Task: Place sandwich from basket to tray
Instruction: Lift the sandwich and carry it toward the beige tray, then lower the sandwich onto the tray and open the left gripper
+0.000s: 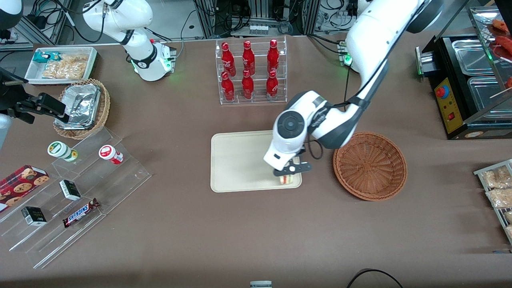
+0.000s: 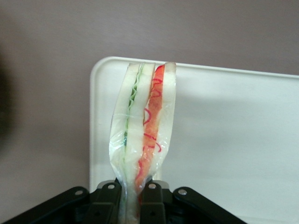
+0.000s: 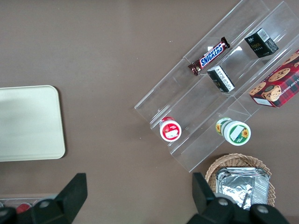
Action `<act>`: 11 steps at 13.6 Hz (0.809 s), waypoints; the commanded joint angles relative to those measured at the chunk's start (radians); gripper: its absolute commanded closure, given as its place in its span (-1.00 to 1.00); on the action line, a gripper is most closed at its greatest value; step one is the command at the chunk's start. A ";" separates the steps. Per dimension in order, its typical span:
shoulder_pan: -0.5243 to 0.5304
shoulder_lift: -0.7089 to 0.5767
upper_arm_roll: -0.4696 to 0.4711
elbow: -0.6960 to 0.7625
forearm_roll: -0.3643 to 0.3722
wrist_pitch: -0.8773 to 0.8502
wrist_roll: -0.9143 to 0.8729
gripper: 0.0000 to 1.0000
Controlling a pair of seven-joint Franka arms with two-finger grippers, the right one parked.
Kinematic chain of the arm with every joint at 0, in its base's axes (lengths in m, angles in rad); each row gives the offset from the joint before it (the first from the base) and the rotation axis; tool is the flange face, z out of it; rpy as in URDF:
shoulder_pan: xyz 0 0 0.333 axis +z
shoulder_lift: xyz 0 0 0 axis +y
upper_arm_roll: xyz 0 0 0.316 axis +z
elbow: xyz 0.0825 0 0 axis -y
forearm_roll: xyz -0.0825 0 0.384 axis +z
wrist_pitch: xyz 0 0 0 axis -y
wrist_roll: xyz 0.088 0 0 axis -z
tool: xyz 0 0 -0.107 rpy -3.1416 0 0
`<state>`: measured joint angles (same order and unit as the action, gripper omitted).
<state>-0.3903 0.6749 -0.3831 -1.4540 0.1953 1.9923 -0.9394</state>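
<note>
The sandwich (image 2: 142, 135) is showing as a thin wedge of pale bread layers wrapped in clear, glossy film, with a green filling stripe and a red one running lengthwise along its cut edge. The pincer (image 2: 132, 195) is clenching on the sandwich at its narrow end, the black fingers (image 2: 154, 198) pressing the film-wrapped layers together from both sides. In the front view, the sandwich (image 1: 285, 179) is sitting low over the corner of the tray (image 1: 240, 160) that lies nearest the basket (image 1: 370, 165) and nearest the front camera; whether it is touching the tray floor cannot be determined. The tray is presenting as a flat, smooth, cream-beige rectangle with rounded corners and a low rim, lying on the matte brown surface (image 1: 256, 236). The basket is standing just beside the tray toward the working arm's end of the surface; it is round, shallow and woven in reddish-brown wicker with a ribbed, radial pattern. The left arm is reaching down from above the basket, its white wrist housing leaning over the tray edge and the pincer (image 1: 291, 171) pointing downward onto the tray corner. A clear acrylic rack (image 1: 252, 72) of glossy red bottles is standing farther from the front camera than the tray.
</note>
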 commanded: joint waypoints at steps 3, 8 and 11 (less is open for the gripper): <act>-0.107 0.161 0.003 0.179 0.019 0.000 -0.065 0.89; -0.174 0.229 0.009 0.261 0.026 0.000 -0.125 0.89; -0.190 0.236 0.013 0.259 0.029 0.000 -0.148 0.85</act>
<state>-0.5559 0.8895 -0.3820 -1.2385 0.2012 2.0081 -1.0543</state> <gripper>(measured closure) 0.850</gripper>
